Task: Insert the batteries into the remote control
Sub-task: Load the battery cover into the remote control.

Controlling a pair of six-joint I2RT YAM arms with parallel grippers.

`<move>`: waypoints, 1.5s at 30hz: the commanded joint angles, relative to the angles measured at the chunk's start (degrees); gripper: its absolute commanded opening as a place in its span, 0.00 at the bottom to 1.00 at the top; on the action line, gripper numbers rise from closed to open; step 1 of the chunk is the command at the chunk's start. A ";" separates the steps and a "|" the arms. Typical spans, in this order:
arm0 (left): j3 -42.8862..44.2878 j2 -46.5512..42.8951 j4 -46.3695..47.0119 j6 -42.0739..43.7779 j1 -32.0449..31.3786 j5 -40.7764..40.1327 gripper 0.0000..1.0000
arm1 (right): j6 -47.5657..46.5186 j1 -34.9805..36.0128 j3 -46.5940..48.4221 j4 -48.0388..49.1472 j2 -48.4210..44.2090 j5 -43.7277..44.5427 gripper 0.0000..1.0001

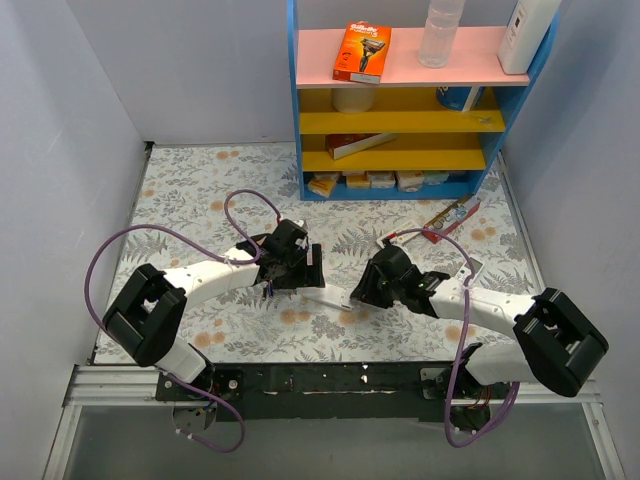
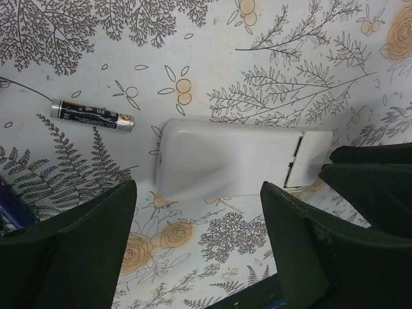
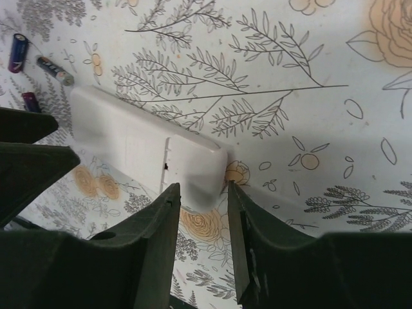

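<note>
The remote control (image 2: 232,161) lies white back up on the flowered mat, its battery cover (image 2: 309,158) at the right end. My left gripper (image 2: 196,193) is open and empty, its jaws wide apart just in front of the remote's long side. One dark battery (image 2: 93,114) lies to the left of the remote. In the right wrist view the remote (image 3: 129,138) runs off to the left. My right gripper (image 3: 203,187) is open by a narrow gap, its fingertips at either side of the cover end. Three batteries lie beyond the far end: blue (image 3: 17,53), dark with silver (image 3: 55,69), purple (image 3: 31,101). From above, the remote (image 1: 330,297) lies between both grippers.
A blue and yellow shelf (image 1: 400,120) stands at the back with an orange box (image 1: 362,52), a clear bottle (image 1: 440,30) and a white item (image 1: 525,35) on top. A toothpaste tube (image 1: 450,217) lies in front of it. Grey walls close in both sides.
</note>
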 commanded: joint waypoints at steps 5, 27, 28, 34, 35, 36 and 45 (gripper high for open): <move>2.71 1.37 -0.83 1.54 -0.80 -0.10 0.77 | -1.18 1.15 3.73 -2.49 3.01 1.99 0.42; 3.42 4.10 -1.89 2.16 -1.68 -0.72 0.72 | -3.73 2.30 7.25 -6.87 8.73 0.24 0.41; 3.33 4.18 -1.89 2.16 -1.68 -0.54 0.72 | -3.82 2.47 7.42 -7.05 8.73 -0.46 0.40; 3.59 5.58 -1.89 2.16 -2.03 0.07 0.66 | -4.96 2.91 8.57 -9.42 8.73 -0.65 0.40; 3.68 5.68 -1.89 2.25 -2.12 0.16 0.65 | -5.66 2.91 9.09 -9.69 8.99 -0.47 0.39; 3.68 6.11 -1.80 2.16 -2.21 0.25 0.64 | -6.01 2.91 9.36 -10.04 9.34 -0.47 0.39; 3.15 6.73 -0.92 0.40 -4.14 4.20 0.54 | -9.71 2.91 13.75 -13.37 12.06 0.14 0.39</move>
